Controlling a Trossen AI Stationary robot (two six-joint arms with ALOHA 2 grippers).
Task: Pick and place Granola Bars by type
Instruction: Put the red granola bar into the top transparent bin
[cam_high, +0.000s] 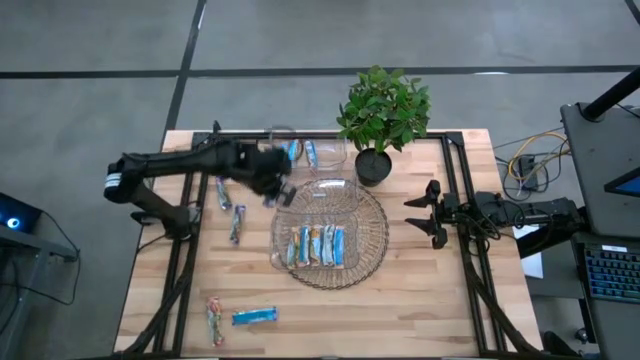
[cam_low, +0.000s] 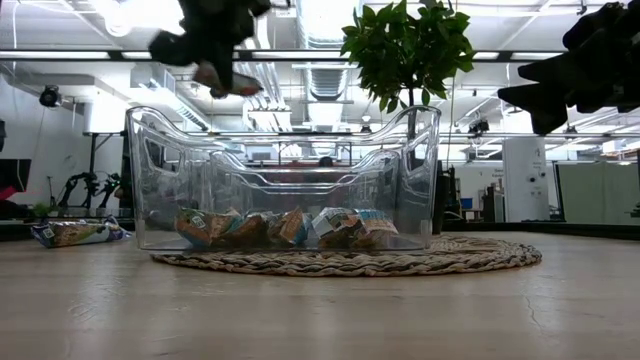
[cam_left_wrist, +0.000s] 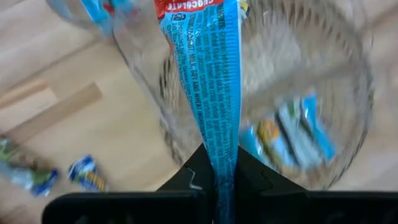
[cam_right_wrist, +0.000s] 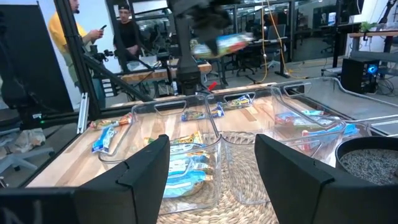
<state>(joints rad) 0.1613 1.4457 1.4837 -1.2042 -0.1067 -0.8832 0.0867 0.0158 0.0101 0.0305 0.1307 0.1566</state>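
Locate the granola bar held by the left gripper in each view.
High view: bar in the left gripper, at the clear container's left edge.
Low view: bar, top left, above the container's wall.
Left wrist view: centre, blue wrapper between the fingers.
Right wrist view: top centre.
Shared landmark: the woven mat.

potted plant (cam_high: 383, 115) beside woven mat (cam_high: 375, 245) on table (cam_high: 420, 310)

A woven mat (cam_high: 372, 262) lies mid-desk (cam_high: 420, 310), bearing a clear container (cam_high: 322, 215) with a row of bars (cam_high: 317, 246) inside. Behind the mat stands a potted plant (cam_high: 383, 115); left of the plant sits a second container (cam_high: 318, 153). Left of the mat lie loose bars (cam_high: 237, 222), with two more (cam_high: 240, 318) near the desk's front. The left hand (cam_high: 280, 192) hangs over the mat's left rim; the right hand (cam_high: 428, 212) waits right of the mat.
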